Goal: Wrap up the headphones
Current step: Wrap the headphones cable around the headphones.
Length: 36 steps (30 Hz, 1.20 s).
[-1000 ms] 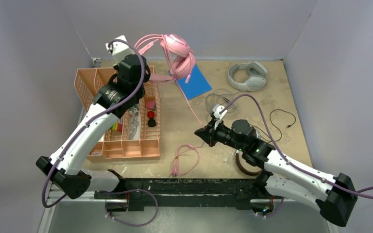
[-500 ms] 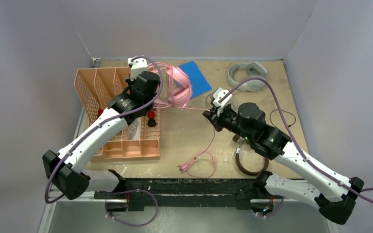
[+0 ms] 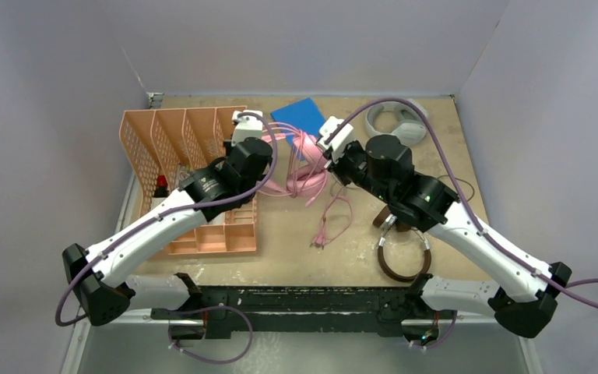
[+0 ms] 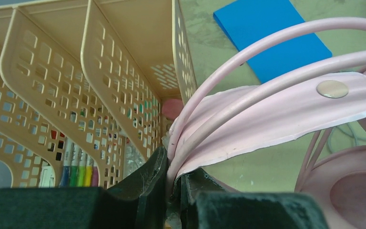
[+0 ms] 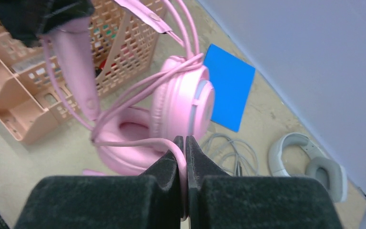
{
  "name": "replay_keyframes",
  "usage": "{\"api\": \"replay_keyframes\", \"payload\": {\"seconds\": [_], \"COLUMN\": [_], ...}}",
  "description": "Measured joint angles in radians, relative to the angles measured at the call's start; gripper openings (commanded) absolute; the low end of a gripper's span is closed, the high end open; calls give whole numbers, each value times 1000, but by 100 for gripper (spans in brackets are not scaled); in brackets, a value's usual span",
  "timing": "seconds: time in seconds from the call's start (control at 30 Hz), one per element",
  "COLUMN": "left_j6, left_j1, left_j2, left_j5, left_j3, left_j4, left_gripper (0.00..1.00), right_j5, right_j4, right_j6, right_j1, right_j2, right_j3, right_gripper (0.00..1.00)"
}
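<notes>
The pink headset [image 3: 305,170] hangs between my two grippers above the table's middle. My left gripper [image 4: 174,164] is shut on its headband [image 4: 286,102], next to the organizer; in the top view it [image 3: 271,165] is left of the ear cups. My right gripper [image 5: 185,143] is shut on the pink cable [image 5: 124,142], just right of the ear cups [image 5: 181,102]. The cable's loose end [image 3: 328,222] dangles down to the table. The brown-and-silver headset [image 3: 402,257] lies under my right arm. The light-grey headset [image 5: 310,160] lies at the far right, its grey cable [image 5: 228,152] beside it.
An orange mesh organizer [image 3: 173,140] with markers and small items stands at the left, close to my left gripper. A blue card [image 3: 300,115] lies flat behind the pink headset. A thin black cable [image 3: 459,187] trails at the right. Walls close in the back and sides.
My left gripper has brought the pink headset down and nearer, toward the table's middle. My right gripper has moved up and away with the cable, drawing its loose end up the table.
</notes>
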Motion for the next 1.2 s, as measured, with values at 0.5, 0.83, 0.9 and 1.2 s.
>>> {"api": "replay_keyframes", "payload": {"seconds": [0.5,0.83,0.9,1.2], "left_j6": [40,66,66,72], "left_j1": [-1,-1,-1,-1], "left_j2": [-130,-196,-219,-286], "left_j5": [293,454,479,595], "left_j3": [-40,-112,-130,-174], "left_j4": [-49,10,35,78], "left_gripper": [0,0,0,0], "right_j5": [3,-33,-67,-202], "right_j4": [-37,-57,-51,21], "right_j6": [-117,-109,-93,-18], "right_j1": [4,-50,-98,-174], "right_j2": [124,167,164,93], "right_j3": [132,163,154,31], "right_gripper": [5,8,10,20]}}
